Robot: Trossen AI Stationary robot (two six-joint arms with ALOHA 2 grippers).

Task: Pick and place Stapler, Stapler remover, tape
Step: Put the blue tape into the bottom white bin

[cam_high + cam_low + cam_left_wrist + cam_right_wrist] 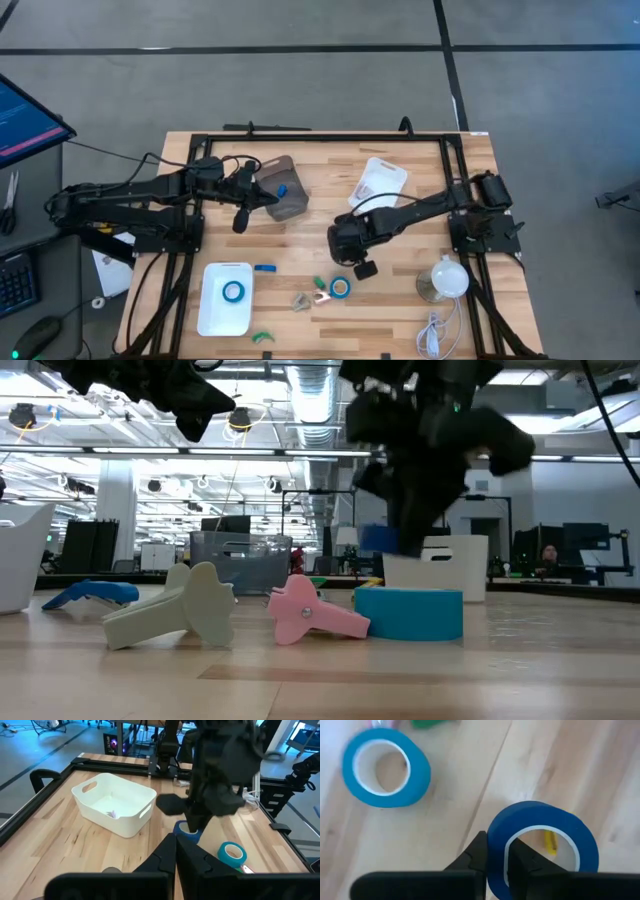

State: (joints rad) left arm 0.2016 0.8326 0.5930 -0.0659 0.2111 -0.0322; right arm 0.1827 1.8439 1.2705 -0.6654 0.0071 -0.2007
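While the right tool (495, 865) hangs over the middle of the worktop (400, 310), we see its two fingers pinched on the wall of a blue tape roll (542, 847), one finger inside the ring and one outside. In the low view that roll shows just above the wood, under the dark arm. A second tape roll (340, 288) lies flat on the worktop close by, toward the front edge. Just beside it we note a pink stapler remover (312, 612), and next to that a pale grey one (180, 608). A third tape roll (233, 291) lies inside the white tray (212, 318) at front left. A small blue item (264, 268) lies beside the tray; we cannot tell what it is. A white bin (116, 802) sits to the left of the right arm as seen from the left wrist. The left tool (175, 857) is shut and empty, raised near a clear container (284, 195) at the left rear.
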